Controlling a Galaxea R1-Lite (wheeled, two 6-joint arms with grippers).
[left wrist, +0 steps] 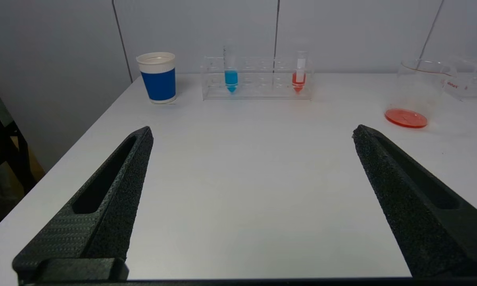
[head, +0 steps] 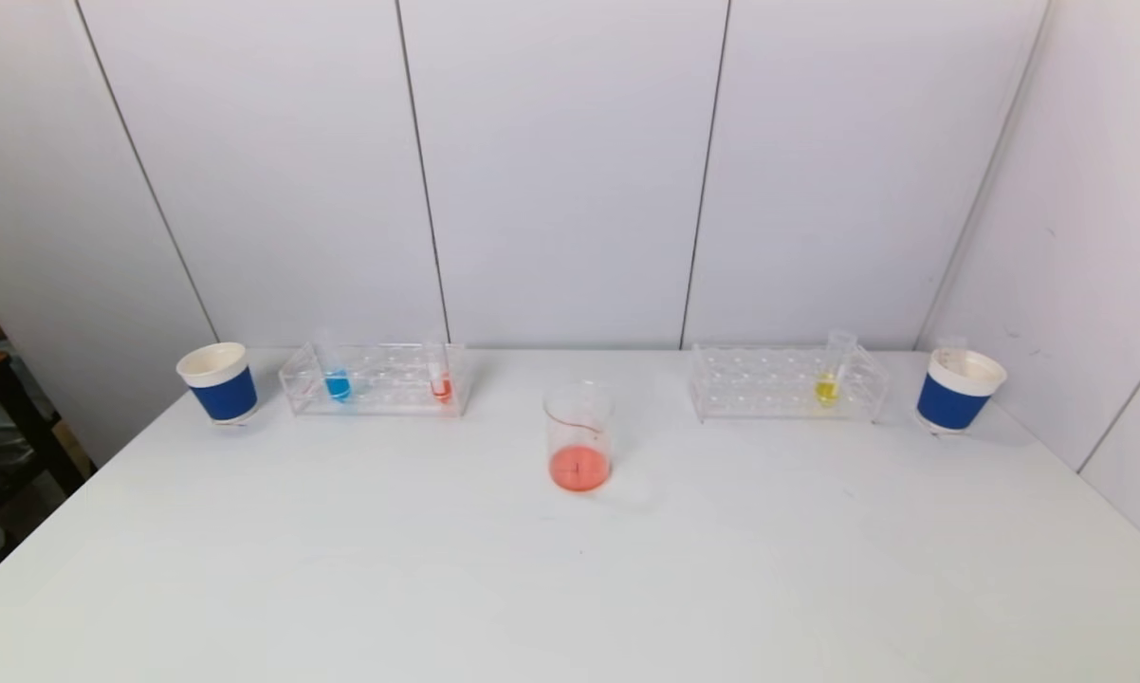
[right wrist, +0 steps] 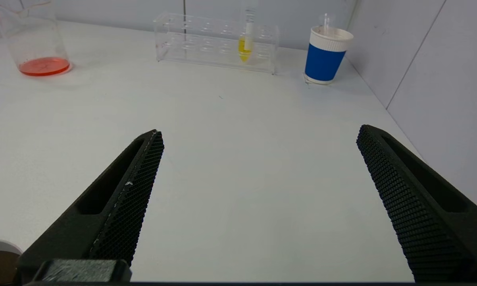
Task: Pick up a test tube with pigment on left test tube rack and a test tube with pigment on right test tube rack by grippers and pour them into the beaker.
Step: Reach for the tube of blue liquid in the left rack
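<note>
The clear left rack (head: 376, 379) (left wrist: 257, 78) holds a blue-pigment tube (head: 337, 383) (left wrist: 231, 77) and a red-pigment tube (head: 440, 382) (left wrist: 299, 78). In the clear right rack (head: 786, 382) (right wrist: 216, 43) stands a yellow-pigment tube (head: 827, 384) (right wrist: 245, 47). The glass beaker (head: 579, 436) (left wrist: 417, 93) (right wrist: 34, 39) sits between the racks with red liquid in its bottom. My left gripper (left wrist: 252, 133) hovers open over bare table, well short of the left rack. My right gripper (right wrist: 259, 134) is open too, short of the right rack. Neither arm appears in the head view.
A blue-and-white paper cup (head: 219, 382) (left wrist: 158, 78) stands left of the left rack. Another such cup (head: 955, 390) (right wrist: 326, 55), with a clear tube in it, stands right of the right rack. Wall panels run behind the table and along its right side.
</note>
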